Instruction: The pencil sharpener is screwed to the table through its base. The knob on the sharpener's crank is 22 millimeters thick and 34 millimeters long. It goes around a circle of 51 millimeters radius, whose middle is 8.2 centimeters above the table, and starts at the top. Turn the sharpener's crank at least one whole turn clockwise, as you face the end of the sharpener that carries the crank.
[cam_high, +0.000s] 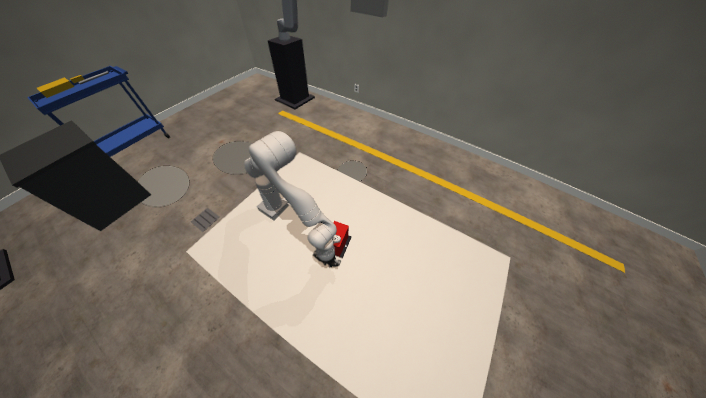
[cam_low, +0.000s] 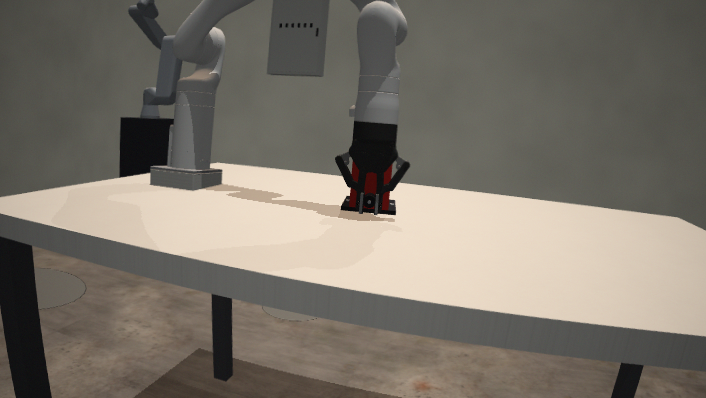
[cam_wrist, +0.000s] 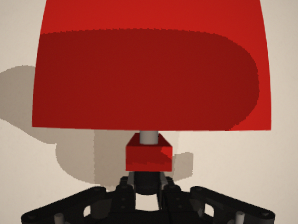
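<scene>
The red pencil sharpener (cam_low: 370, 187) stands on its black base on the table, mostly hidden behind my gripper in the exterior view; it also shows in the top view (cam_high: 341, 232) and fills the top of the wrist view (cam_wrist: 152, 50). My gripper (cam_low: 369, 209) points straight down in front of its crank end, fingertips close to the table. It is shut on the crank's knob (cam_low: 371, 199), which sits at the bottom of its circle. In the wrist view the red crank arm end (cam_wrist: 149, 156) and grey shaft show just ahead of my fingers; the black knob itself shows between them.
My arm's base (cam_low: 186, 176) is bolted to the table at the back left. A second arm on a black pedestal (cam_high: 290, 70) stands by the far wall. A blue cart (cam_high: 90, 107) and a dark box (cam_high: 70, 175) stand off the table.
</scene>
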